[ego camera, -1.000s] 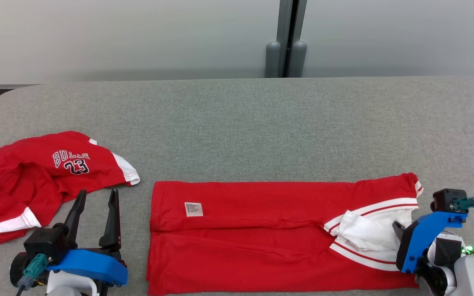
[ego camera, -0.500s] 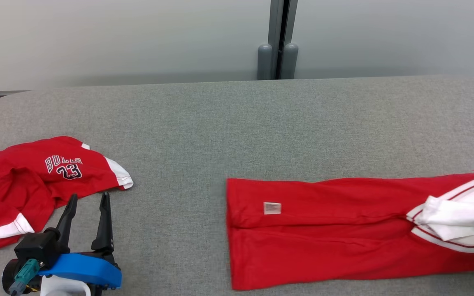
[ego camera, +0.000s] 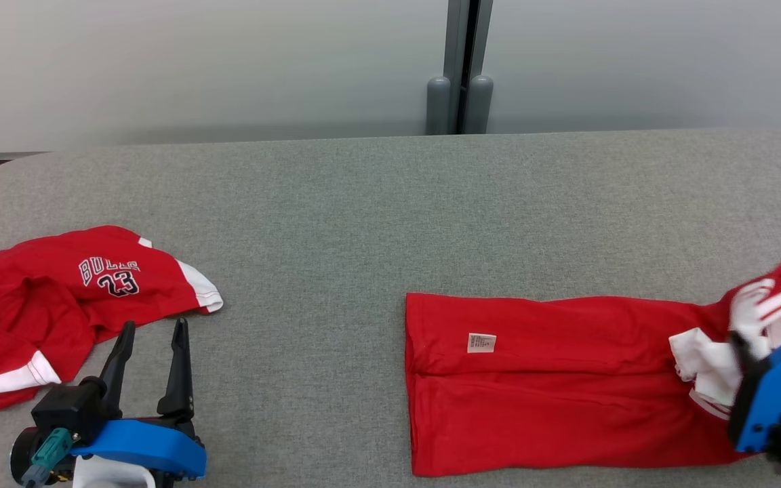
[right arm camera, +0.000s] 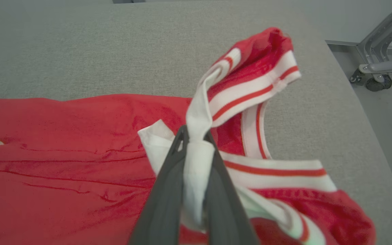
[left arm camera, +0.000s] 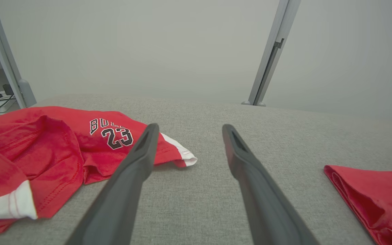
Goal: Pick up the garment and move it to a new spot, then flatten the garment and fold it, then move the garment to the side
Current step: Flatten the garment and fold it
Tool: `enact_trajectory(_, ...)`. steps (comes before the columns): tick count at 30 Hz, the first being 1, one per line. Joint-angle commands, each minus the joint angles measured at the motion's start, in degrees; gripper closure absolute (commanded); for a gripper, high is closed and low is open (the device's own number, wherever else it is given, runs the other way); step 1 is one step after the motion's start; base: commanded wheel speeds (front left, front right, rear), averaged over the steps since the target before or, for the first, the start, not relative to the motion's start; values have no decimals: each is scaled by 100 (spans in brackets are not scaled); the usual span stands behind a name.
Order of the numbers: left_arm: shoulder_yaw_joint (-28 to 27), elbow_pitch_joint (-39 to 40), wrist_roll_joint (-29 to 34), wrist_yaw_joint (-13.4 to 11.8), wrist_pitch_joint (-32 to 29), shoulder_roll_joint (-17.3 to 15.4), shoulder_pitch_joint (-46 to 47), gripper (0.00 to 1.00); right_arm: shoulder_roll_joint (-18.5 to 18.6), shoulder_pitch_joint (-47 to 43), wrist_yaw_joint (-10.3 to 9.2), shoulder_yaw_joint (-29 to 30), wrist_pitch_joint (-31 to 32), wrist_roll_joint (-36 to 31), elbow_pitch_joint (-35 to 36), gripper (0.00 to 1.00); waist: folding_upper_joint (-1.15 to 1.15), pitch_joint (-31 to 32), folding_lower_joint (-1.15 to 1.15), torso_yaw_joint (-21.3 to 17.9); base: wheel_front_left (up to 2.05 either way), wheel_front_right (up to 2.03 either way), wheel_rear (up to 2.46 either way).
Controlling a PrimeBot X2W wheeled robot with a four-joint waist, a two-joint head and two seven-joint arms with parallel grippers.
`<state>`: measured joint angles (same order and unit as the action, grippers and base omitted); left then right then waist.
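Here, garment [ego camera: 553,386] near right edge of table [ego camera: 363,203].

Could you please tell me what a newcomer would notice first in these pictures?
The folded red garment on the right half of the grey table stands out, its white-striped end pinched and raised by the right end effector. On the left lies a crumpled red jersey marked 23, with the open left end effector empty beside it.
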<state>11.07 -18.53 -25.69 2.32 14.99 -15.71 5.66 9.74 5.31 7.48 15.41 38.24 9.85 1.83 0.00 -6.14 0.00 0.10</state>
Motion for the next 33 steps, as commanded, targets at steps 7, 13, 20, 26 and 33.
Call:
enact_trajectory(7,13,13,-41,-46,13,-29,-18,0,-295,76,3,-1652,-30,141,-29,100,0,-12,0,23,0,0,0)
enact_trajectory(13,62,6,-43,-50,-1,-16,66,0,-523,571,3,-2743,-358,322,-705,100,0,-40,0,72,0,0,0)
enact_trajectory(20,122,-28,-53,-34,-3,-18,135,0,-670,1274,3,-3583,-715,498,-1656,100,0,-76,0,166,0,0,0)
enact_trajectory(26,160,-80,-74,-8,4,-7,155,0,-690,1591,3,-3941,-1000,807,-2206,16,0,-74,0,250,0,0,0)
enact_trajectory(33,145,-114,-96,-26,10,-35,64,0,-686,1602,3,-4141,-1278,1466,-1951,0,0,-21,0,253,0,0,0)
